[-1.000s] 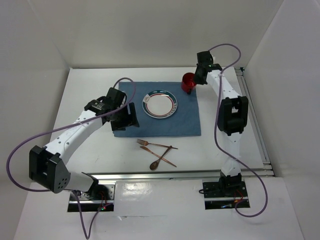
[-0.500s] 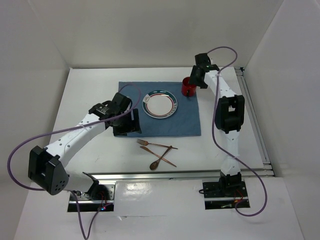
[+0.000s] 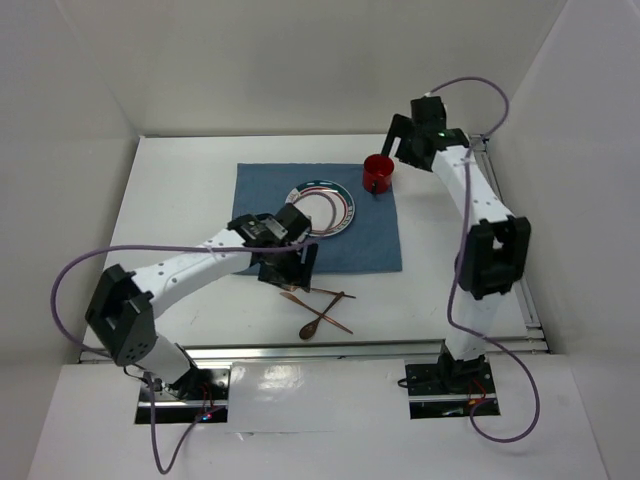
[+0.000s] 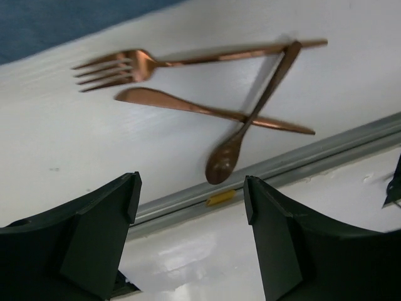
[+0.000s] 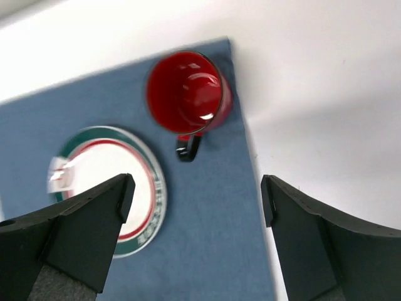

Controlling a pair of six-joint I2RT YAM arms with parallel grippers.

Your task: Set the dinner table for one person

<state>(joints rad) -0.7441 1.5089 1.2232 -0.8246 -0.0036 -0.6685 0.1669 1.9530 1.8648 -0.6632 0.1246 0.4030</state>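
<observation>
On the white dinner table (image 3: pixel 180 200) lies a blue placemat (image 3: pixel 370 245) with a green-and-red rimmed plate (image 3: pixel 325 205) and a red mug (image 3: pixel 378 172) at its far right corner. A copper fork (image 4: pixel 125 66), knife (image 4: pixel 188 108) and spoon (image 4: pixel 244 135) lie crossed on the bare tabletop, between the mat and the near rail. My left gripper (image 3: pixel 293 270) hovers open just above them, holding nothing (image 4: pixel 191 188). Above and behind the mug (image 5: pixel 188 91), my right gripper (image 3: pixel 400 148) is open and empty (image 5: pixel 197 185).
A silver rail (image 3: pixel 370 348) runs along the table's near edge, close to the spoon's bowl (image 3: pixel 308 331). Another rail (image 3: pixel 510 240) lines the right side. White walls close the table in at the back and both sides.
My right gripper has opened, let go of the red mug on the mat's corner and drawn back. My left arm has swung right and nearer, over the cutlery.
</observation>
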